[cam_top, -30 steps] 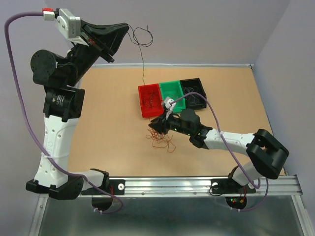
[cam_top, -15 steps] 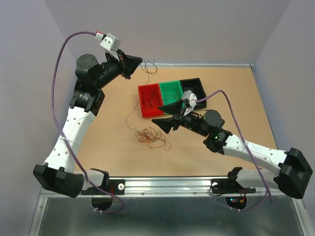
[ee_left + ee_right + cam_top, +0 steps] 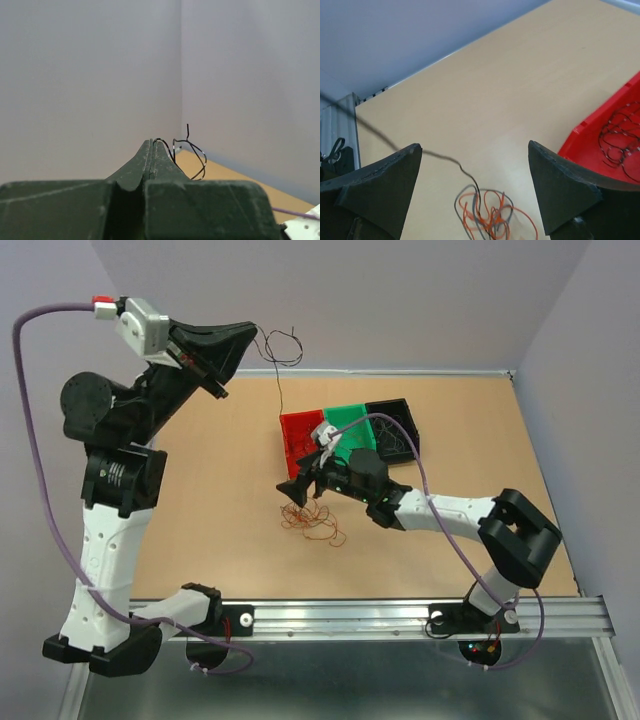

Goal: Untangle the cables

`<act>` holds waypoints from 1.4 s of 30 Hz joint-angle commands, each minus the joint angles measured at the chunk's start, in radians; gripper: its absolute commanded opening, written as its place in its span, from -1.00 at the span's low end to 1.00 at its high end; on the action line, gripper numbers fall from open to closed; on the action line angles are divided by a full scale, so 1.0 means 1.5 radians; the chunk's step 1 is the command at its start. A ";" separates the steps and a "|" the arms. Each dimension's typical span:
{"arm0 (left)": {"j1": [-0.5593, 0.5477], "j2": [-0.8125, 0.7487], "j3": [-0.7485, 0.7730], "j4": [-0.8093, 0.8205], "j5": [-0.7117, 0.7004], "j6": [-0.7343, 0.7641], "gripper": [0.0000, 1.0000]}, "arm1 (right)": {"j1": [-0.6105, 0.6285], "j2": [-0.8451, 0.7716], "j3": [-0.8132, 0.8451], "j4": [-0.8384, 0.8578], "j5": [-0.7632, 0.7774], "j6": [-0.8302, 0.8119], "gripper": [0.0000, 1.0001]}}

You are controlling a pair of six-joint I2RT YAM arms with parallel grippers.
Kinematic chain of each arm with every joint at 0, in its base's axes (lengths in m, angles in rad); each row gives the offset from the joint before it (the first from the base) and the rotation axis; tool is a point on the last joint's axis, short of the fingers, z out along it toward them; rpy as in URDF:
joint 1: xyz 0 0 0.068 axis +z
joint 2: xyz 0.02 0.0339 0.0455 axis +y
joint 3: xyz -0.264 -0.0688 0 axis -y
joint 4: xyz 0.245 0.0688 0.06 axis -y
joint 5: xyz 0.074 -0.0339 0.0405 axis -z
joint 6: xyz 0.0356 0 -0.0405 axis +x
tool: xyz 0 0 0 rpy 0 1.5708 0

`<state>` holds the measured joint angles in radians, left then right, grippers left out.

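Observation:
The cables (image 3: 315, 520) lie as a small red-orange, grey and black tangle on the table, in front of the red bin (image 3: 300, 430). My left gripper (image 3: 254, 331) is raised high at the back left. It is shut on one black wire (image 3: 278, 390) that curls past its tips and hangs down towards the tangle. The left wrist view shows that wire (image 3: 192, 157) looping beside the closed left gripper (image 3: 151, 142). My right gripper (image 3: 293, 490) hovers low over the tangle (image 3: 492, 215), open, with nothing between its fingers (image 3: 385, 185). The black strand (image 3: 445, 159) rises leftwards out of the tangle.
Three bins stand in a row at the back centre: red, green (image 3: 350, 422) and black (image 3: 395, 420). The red bin (image 3: 600, 155) holds dark curly wires (image 3: 620, 142). Thin wires also lie in the black bin. The wooden table (image 3: 200, 490) ends at a metal rail in front.
The left arm dipped, then rose again, lifting the black wire. The right gripper drew back, then returned over the tangle and opened wider.

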<state>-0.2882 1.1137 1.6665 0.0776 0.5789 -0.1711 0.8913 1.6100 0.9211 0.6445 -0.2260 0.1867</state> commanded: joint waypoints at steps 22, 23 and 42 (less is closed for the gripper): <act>0.010 0.052 -0.175 0.062 -0.213 0.137 -1.00 | 0.072 -0.154 -0.087 0.054 -0.006 0.022 -0.99; 0.010 0.062 -0.205 0.079 -0.216 0.138 -1.00 | 0.072 -0.190 -0.101 0.055 -0.012 0.025 -0.99; -0.073 0.104 -0.429 0.151 0.000 0.240 -1.00 | 0.072 -0.231 0.148 -0.236 0.306 -0.029 -0.99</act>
<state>-0.3271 1.3624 1.0569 0.2157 0.5213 0.0982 0.9901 1.2217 1.0245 0.4385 0.0429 0.1787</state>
